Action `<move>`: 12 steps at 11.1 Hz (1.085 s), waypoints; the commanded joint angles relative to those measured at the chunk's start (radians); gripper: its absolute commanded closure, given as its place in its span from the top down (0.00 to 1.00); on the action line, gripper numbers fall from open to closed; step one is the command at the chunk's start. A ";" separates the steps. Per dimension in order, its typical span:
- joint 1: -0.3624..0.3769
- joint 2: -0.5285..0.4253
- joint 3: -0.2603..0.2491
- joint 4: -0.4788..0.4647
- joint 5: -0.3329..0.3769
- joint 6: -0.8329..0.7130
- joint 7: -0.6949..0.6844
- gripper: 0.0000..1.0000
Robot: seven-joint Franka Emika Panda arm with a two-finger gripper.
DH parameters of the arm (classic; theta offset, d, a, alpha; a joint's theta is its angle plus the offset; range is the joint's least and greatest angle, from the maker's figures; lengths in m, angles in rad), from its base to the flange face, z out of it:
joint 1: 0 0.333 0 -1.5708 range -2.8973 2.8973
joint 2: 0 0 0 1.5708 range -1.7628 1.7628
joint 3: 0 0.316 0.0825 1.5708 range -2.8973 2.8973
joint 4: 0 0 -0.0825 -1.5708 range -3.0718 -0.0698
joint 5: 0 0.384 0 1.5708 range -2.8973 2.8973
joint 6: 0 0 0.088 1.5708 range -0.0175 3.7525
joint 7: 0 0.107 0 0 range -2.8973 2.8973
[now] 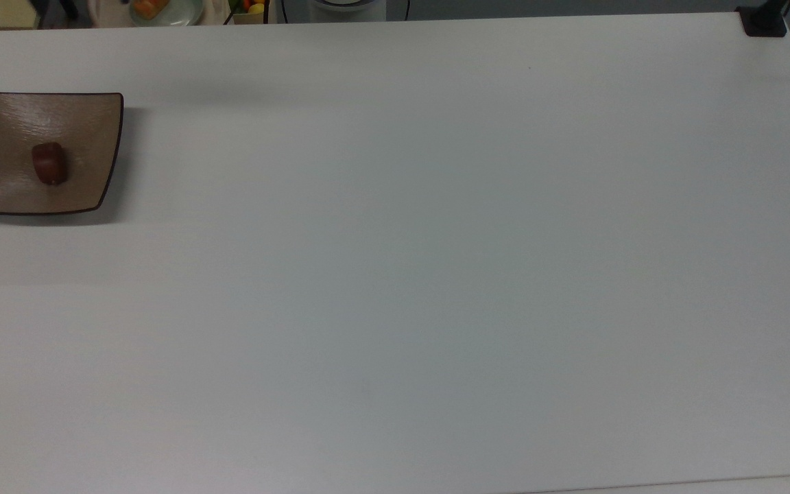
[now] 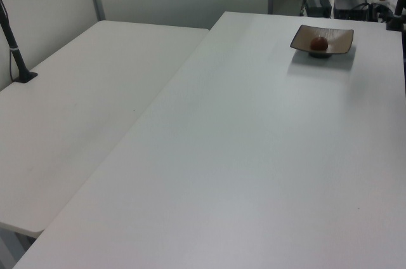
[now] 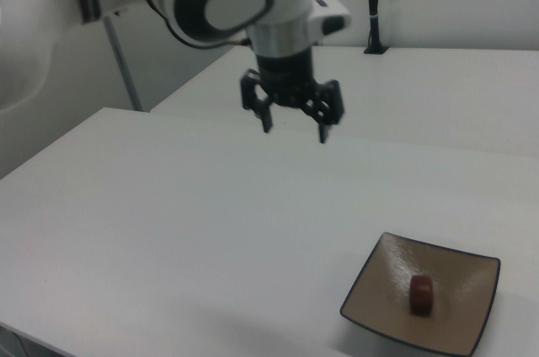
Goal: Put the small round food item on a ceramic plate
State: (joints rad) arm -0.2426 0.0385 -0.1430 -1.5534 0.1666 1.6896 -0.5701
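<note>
A white table [image 1: 436, 274] adjoins a second white table [image 2: 82, 91] bearing a black pole [image 2: 14, 44].

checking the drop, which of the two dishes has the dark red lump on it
The square tan-brown plate on the table holds the dark red lump. The pale round dish beyond the table's far edge holds orange food instead.

No readable text, label, brand, number or sign anywhere (not on any surface in the top view, left view or right view).
</note>
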 commanded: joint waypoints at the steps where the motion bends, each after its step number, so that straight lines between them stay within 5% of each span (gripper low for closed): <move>1: 0.109 -0.069 0.045 -0.011 -0.015 -0.082 0.337 1.00; 7: 0.255 -0.069 0.209 -0.057 -0.137 -0.065 0.581 1.00; 12: 0.282 -0.086 0.211 -0.139 -0.188 0.050 0.541 1.00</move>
State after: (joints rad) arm 0.0204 -0.0131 0.0826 -1.6476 0.0269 1.7066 -0.0017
